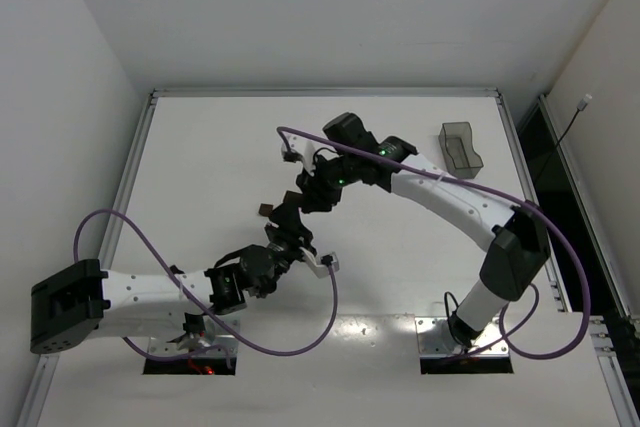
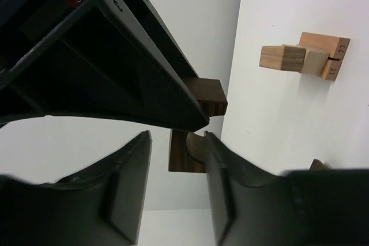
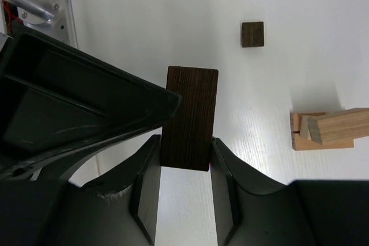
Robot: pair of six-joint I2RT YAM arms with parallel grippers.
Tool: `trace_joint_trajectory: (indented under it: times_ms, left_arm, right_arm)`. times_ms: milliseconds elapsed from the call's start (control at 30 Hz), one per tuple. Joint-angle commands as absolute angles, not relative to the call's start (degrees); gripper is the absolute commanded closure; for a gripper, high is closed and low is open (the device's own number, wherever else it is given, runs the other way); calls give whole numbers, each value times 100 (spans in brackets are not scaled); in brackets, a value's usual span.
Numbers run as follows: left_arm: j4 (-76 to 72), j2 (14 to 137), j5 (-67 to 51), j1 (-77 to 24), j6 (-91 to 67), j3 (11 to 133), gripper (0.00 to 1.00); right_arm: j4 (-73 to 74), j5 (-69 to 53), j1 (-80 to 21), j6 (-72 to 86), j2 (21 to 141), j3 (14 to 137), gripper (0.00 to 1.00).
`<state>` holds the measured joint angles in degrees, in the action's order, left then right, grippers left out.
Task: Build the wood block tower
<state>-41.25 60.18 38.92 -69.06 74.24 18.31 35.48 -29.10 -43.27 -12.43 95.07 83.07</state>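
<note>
While right gripper [image 3: 184,148] clamps dark bar [image 3: 190,108], long axis straight ahead, left gripper [image 2: 176,139] jaws stand apart around it; tan stack [image 3: 323,131] off to bar's side.

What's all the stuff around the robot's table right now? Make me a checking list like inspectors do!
Surface: white table with a metal rail along its edge.
Job's things: dark brown bar in the right gripper; small dark cube lying alone; tan blocks fitted together in one cluster.
Clutter: dark plastic bin near the far right corner.
Grippers: right gripper shut on the dark brown bar; left gripper open, with a dark brown piece between its fingers and a gap on one side. It is the same bar.
Cables: purple cables looping off both arms.
Surroundings: white walls.
</note>
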Motion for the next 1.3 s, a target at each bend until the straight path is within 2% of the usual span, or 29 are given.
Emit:
trace_joint_trajectory:
  times_ms: [0,33,67,133,167,300,433,567,667,767,900,1000,1100,1267]
  left_arm:
    - [-4088,5951,3946,-6979,7251,2101,60]
    - [-4087,5950,3946,-6979,7190,2101,50]
    - [-4017,5950,3998,-6979,7189,2101,35]
    - [-3956,5950,4069,-6979,7058,2170,24]
    - [-3894,5950,4139,-6979,6971,2171,15]
    - [-3631,5897,4420,-6865,6611,2294,12]
    - [-2876,5845,4816,-6373,5636,2986,12]
    - [-1971,5739,5238,-5479,4146,3567,10]
    - [-645,5678,5300,-4759,3027,4215,10]
    - [595,5625,4941,-3933,1559,4814,0]
    - [1973,5870,4290,-2867,48,5509,0]
    - [3071,6590,3754,-2095,-726,6256,0]
    - [3480,7040,3095,-1453,-984,6609,0]
    - [3480,7093,2760,-1090,-1107,6609,0]
  right_arm:
    - [3182,-2804,-4342,-1327,9158,8227,100]
    - [3182,-2804,-4290,-1327,9158,8227,100]
    - [3182,-2804,-4289,-1327,9097,8227,100]
    - [3129,-2672,-4289,-1327,9097,8165,100]
    - [3129,-2672,-4289,-1327,9044,8104,100]
    - [2945,-2173,-4219,-977,8904,7840,100]
    - [2593,-1469,-3720,180,8789,7629,100]
    - [2374,-556,-3271,1342,8789,7322,100]
    - [2181,-335,-2998,2167,8736,7137,100]
    - [1952,-237,-2936,2793,8797,7066,100]
    - [1740,-299,-3137,3418,9026,7180,100]
    - [1670,50,-3409,3752,9368,7521,100]
    - [1950,743,-3699,3841,9719,7961,100]
    - [2285,1879,-4077,3841,10168,8454,100]
